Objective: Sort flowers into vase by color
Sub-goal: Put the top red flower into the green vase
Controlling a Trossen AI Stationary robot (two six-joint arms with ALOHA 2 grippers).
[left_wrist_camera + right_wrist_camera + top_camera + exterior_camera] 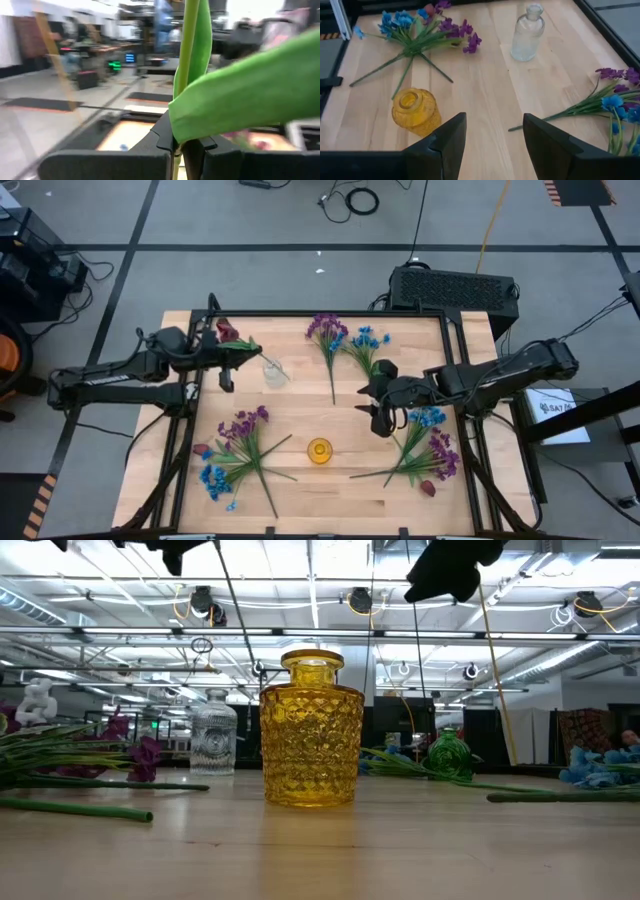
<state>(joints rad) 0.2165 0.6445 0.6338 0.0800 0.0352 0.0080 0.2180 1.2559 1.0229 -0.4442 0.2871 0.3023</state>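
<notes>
Likely robotics lab: ceiling strip lights (120,585), floor cables (350,200), taped concrete.

On the table (300,480), seen from above, a squat vase (319,450) stands near the middle, toward six o'clock. A slim bottle (273,372) stands at about eleven o'clock from it, well apart. One bunch of flowers (345,345) lies at twelve o'clock near the far edge. A second bunch (235,452) lies at nine o'clock from the vase, and a third (425,450) at three o'clock. The left gripper (226,356), at about ten o'clock from the bottle, holds a single flower (228,332) by its stem. The right gripper (378,410) hangs at two o'clock from the vase, between the far bunch and the third. A further small jar (449,753) seems to stand behind the vase in the low view, though its place is hard to judge.
</notes>
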